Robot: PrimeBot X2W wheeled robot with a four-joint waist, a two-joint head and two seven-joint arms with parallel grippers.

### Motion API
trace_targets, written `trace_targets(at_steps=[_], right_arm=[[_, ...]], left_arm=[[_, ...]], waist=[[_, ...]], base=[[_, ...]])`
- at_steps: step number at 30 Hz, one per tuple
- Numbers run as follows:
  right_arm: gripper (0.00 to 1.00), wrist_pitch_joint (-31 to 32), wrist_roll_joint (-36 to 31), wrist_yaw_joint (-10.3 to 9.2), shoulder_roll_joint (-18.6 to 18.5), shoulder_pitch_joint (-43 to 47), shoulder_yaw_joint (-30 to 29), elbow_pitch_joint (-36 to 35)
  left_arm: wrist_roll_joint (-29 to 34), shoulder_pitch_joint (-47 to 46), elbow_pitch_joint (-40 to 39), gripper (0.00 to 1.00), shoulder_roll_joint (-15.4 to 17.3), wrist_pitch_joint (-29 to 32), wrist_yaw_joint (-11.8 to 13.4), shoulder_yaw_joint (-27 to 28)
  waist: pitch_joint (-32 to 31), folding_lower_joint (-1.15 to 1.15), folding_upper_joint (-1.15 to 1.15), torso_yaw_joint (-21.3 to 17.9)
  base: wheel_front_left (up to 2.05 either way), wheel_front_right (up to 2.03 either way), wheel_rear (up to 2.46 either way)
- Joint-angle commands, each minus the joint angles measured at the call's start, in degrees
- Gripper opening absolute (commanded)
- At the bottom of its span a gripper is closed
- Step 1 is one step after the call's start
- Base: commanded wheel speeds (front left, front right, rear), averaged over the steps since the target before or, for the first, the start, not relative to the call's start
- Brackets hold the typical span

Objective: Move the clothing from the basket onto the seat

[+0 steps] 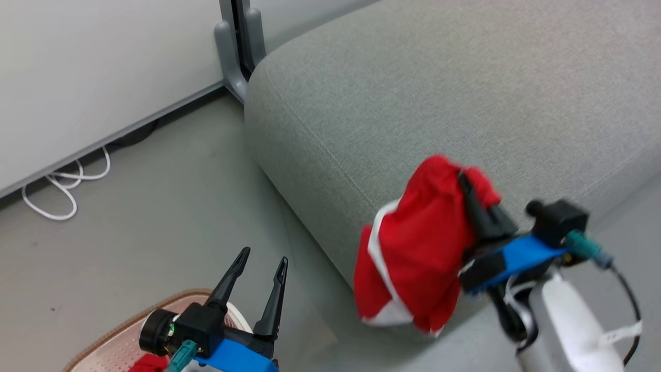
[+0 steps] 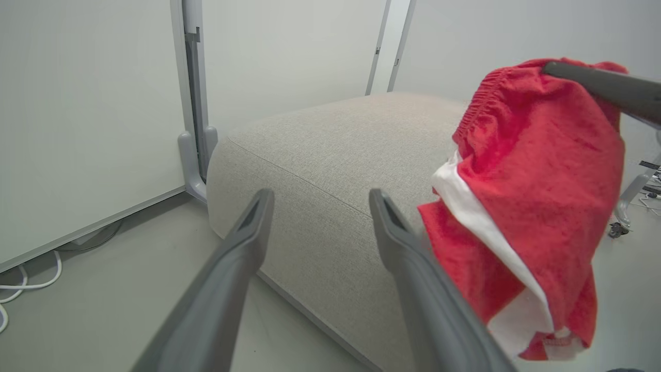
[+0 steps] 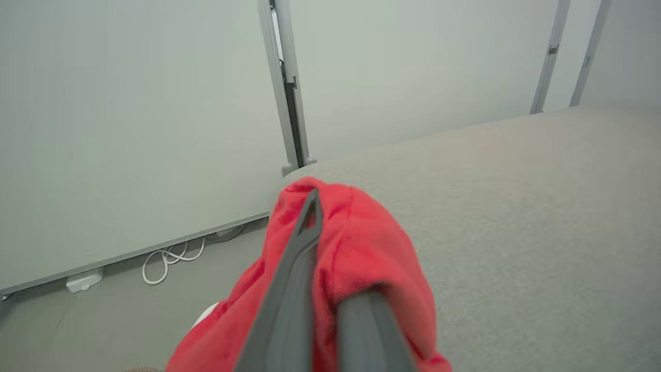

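In the head view, the right gripper (image 1: 462,180) at centre right is clamped on the top of a bright red sports garment with white trim (image 1: 413,248). The garment hangs in front of the near edge of the light grey fabric-upholstered seat cushion (image 1: 413,93), its long axis running from upper right to lower left. At lower left the left gripper (image 1: 264,256) points up-frame with fingers spread and empty, above the cream-white perforated plastic basket with a brown woven-look rim (image 1: 119,330), where a second red piece (image 1: 147,364) lies. A white cable (image 1: 62,186) loops on the floor at left.

In the left wrist view, the left gripper (image 2: 321,195) gapes toward the seat cushion (image 2: 335,150). At right the garment (image 2: 537,196) hangs top to bottom, gathered waistband uppermost.

In the right wrist view, the right gripper (image 3: 315,206) pinches the garment (image 3: 361,243) at bottom centre, with the seat cushion (image 3: 516,206) to the right.
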Motion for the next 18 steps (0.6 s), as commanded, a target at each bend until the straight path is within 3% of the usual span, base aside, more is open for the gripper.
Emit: trace_targets(at_steps=[1, 9, 18], right_arm=[[0.00, 0.0, -0.1, 0.03, -0.1, -3.3, -1.7, 0.6], [0.00, -0.1, 1.3, 0.03, -0.7, -18.2, -12.0, 6.1], [0.00, -2.5, 1.6, 0.03, -7.3, -32.0, -23.1, 11.8]], left_arm=[[0.3, -1.0, -0.8, 1.00, 0.9, -0.2, 0.0, -0.3], [0.6, -3.9, -4.1, 1.00, 4.0, -0.2, 0.0, -2.0], [2.2, -7.8, -10.5, 1.00, 8.7, -0.1, 0.0, -3.6]], waist=[[2.5, 0.00, 0.00, 1.2], [10.0, 0.00, 0.00, 4.4], [20.2, 0.00, 0.00, 8.1]], base=[[0.00, 0.00, 0.00], [0.00, 0.00, 0.00], [0.00, 0.00, 0.00]])
